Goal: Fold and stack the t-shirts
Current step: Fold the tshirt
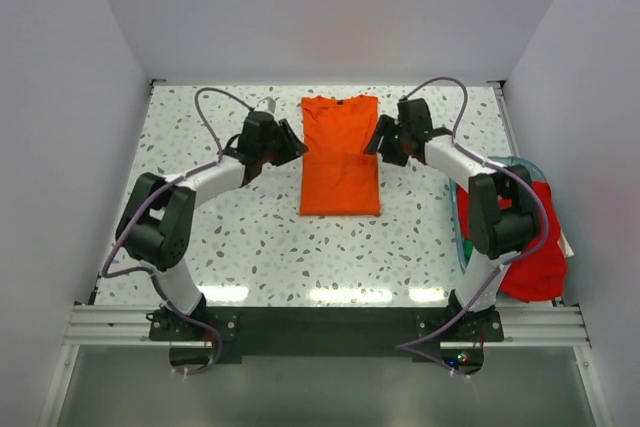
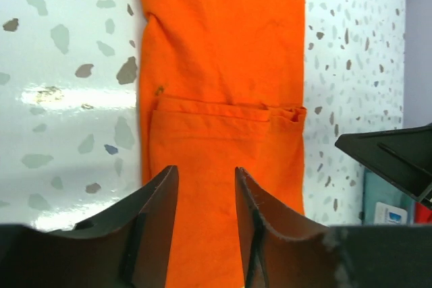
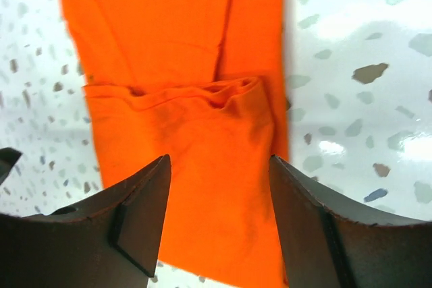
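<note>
A bright orange t-shirt [image 1: 340, 155] lies flat in the middle of the speckled table, its lower part folded up over the body into a narrow strip. My left gripper [image 1: 297, 144] hovers at its left edge, open and holding nothing; in the left wrist view [image 2: 206, 173] the orange cloth [image 2: 223, 65] shows through the gap. At the shirt's right edge my right gripper [image 1: 375, 142] is open too, its jaws wide over the folded layer [image 3: 196, 153] with nothing between them [image 3: 219, 163]. A deeper red t-shirt [image 1: 530, 247] hangs in a heap at the right.
A clear teal-rimmed plastic bin [image 1: 520, 163] stands at the table's right edge under the red shirt. White walls close in the table on three sides. Part of the right arm [image 2: 398, 156] shows in the left wrist view.
</note>
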You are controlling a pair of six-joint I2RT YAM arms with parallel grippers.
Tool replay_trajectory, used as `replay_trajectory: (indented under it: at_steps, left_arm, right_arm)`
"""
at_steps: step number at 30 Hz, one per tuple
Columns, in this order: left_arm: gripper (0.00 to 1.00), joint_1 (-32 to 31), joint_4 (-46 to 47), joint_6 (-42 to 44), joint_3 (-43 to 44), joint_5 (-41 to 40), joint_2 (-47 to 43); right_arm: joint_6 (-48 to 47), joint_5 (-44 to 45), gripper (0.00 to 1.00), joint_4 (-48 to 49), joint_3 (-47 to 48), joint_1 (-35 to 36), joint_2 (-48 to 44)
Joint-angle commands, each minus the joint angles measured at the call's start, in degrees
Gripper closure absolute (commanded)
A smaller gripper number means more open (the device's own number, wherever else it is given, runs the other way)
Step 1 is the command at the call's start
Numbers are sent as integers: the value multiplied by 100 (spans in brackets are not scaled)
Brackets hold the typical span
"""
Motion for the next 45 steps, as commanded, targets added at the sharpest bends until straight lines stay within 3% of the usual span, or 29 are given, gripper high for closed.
replay_trajectory:
  at_steps: [1, 4, 8, 13, 19, 32, 39, 45]
  left_arm:
    - [63, -254, 253, 161, -129, 37, -352]
    - [83, -535, 191, 188, 55, 11, -151]
    - [93, -615, 217, 188, 530, 327, 438]
    - [92, -502, 629, 232, 1074, 871, 1291]
    - [91, -132, 421, 170, 1313, 864, 1880]
    - [90, 35, 279, 135, 917, 670, 1828]
    - [86, 97, 261, 275, 1048, 828, 1486]
    - [73, 97, 244, 328, 1242, 952, 1204]
  right_arm:
    - [-154, -56, 37, 175, -216, 318, -635]
    - [-128, -47, 43, 298, -279, 547, -583]
    - [-101, -284, 52, 272, 107, 609, -39]
    - [-145, -424, 57, 299, 670, 495, 726]
    - [-136, -565, 62, -62, 1180, 83, 1526]
    - [602, -1821, 62, 650, 512, -674, 1571]
    - [620, -1867, 58, 773, 171, -885, 862]
    - [637, -1533, 56, 957, -708, -631, -333]
